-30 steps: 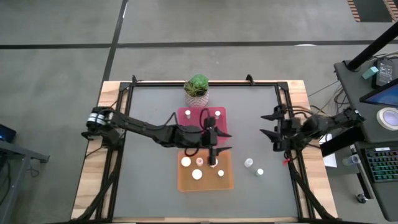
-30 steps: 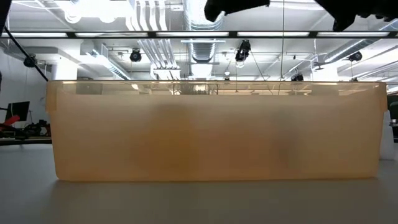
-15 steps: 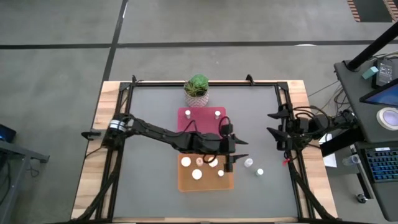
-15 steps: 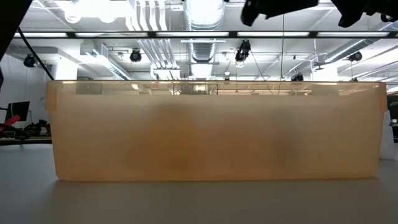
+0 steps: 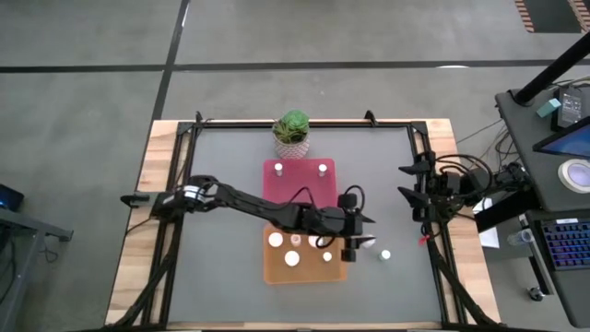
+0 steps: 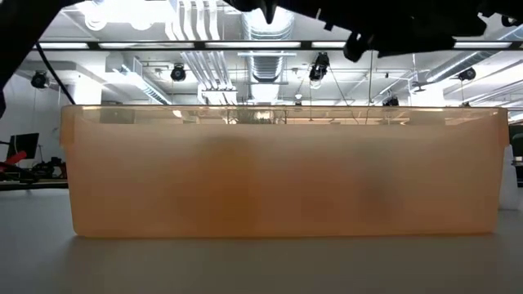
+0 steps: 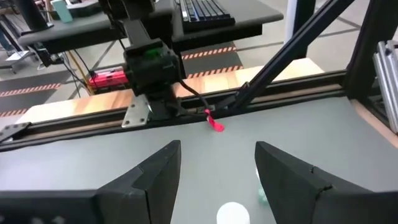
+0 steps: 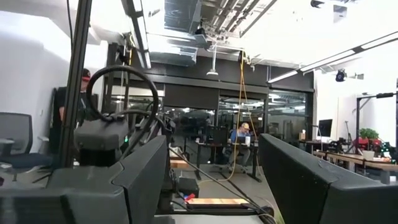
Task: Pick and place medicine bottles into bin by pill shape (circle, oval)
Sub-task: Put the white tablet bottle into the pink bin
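**Left gripper over a loose bottle, jaws wide, nothing held**

Hovers, left gripper [image 5: 354,242], just past the orange bin [image 5: 337,273] rim, fingers spread wide and empty. Right below and between the fingertips in the wrist view: a white cap [image 7: 232,213], the nearest bottle [image 5: 368,242]. Just beyond it, on the far side from the bin, a second bottle [image 5: 384,254] on the bare table [image 5: 221,184]. Behind the gripper, five more capped bottles in the orange bin, two in the red bin [image 5: 299,181] further back.

Probably light, rigid plastic, smooth-sided and apt to slip or tip if nudged off-centre. Best taken square across the body or cap, straight down, gentle squeeze.

Parked well off at the table's far edge, right gripper [image 8: 211,180], jaws apart too, holding nothing.
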Available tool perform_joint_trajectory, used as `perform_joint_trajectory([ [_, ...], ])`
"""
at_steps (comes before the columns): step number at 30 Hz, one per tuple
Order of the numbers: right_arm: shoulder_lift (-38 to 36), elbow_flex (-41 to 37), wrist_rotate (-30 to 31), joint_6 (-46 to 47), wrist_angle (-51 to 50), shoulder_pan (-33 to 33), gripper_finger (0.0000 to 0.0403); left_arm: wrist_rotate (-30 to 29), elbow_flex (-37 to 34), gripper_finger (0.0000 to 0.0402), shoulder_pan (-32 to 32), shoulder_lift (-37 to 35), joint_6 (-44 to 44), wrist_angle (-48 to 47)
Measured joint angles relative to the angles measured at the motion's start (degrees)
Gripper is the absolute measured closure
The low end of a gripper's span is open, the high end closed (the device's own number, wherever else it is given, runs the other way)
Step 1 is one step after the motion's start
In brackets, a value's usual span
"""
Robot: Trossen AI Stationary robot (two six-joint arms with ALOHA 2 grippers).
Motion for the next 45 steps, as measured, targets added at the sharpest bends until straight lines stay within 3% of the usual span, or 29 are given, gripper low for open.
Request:
perform_joint_trajectory([
  [10, 0.04, 0.11, 0.08, -0.01, -0.21, -0.01, 0.0156, 1.4, 4.93, 0.021, 0.0, 6.06, -2.82, -0.27],
  [45, 0.09, 0.13, 0.13, -0.03, -0.48, -0.02, 0.0156, 3.69, 4.82, 0.021, 0.85, 13.02, -7.52, 3.52],
])
